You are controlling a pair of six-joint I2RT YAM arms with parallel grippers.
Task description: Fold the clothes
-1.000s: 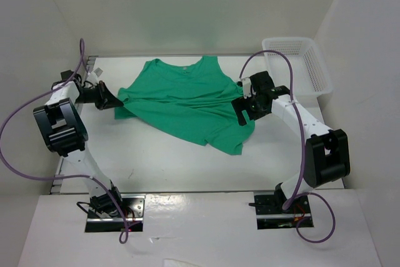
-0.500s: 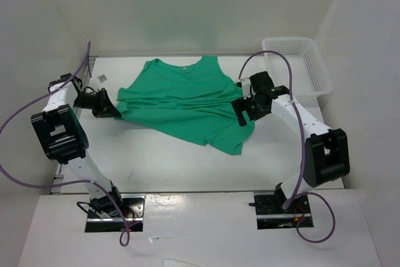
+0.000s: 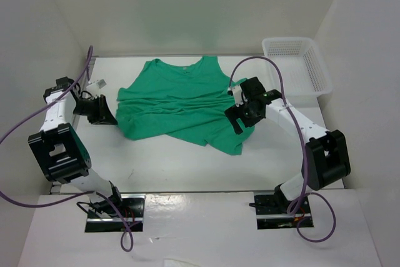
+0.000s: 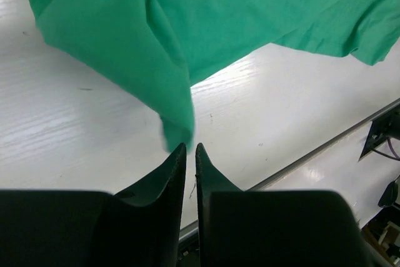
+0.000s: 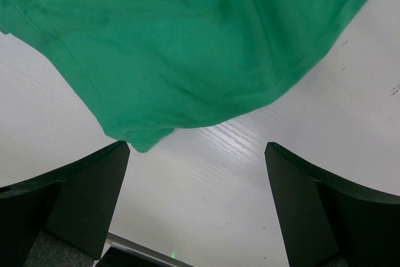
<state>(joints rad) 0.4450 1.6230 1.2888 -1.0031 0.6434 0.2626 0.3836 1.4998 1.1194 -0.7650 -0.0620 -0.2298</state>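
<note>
The clothes are one emerald-green shirt (image 3: 181, 101) lying spread and wrinkled on the white table, neckline toward the back wall. My left gripper (image 3: 112, 117) sits at the shirt's left edge. In the left wrist view its jaws (image 4: 190, 147) stand a narrow slit apart with nothing between them, and a drooping corner of the shirt (image 4: 178, 130) hangs just past the fingertips. My right gripper (image 3: 236, 120) hovers over the shirt's right side, wide open (image 5: 197, 148). A hemmed corner of the shirt (image 5: 187, 42) lies just beyond its fingers, untouched.
A white mesh basket (image 3: 300, 60) stands at the back right corner. White walls close in the table on three sides. The table's metal left edge (image 4: 325, 149) runs near the left gripper. Bare tabletop (image 3: 162, 161) lies between the shirt and the arm bases.
The left gripper dragged the shirt's left corner toward the near-left, then its jaws parted slightly and the cloth slipped out. The right gripper shifted left over the shirt's right edge.
</note>
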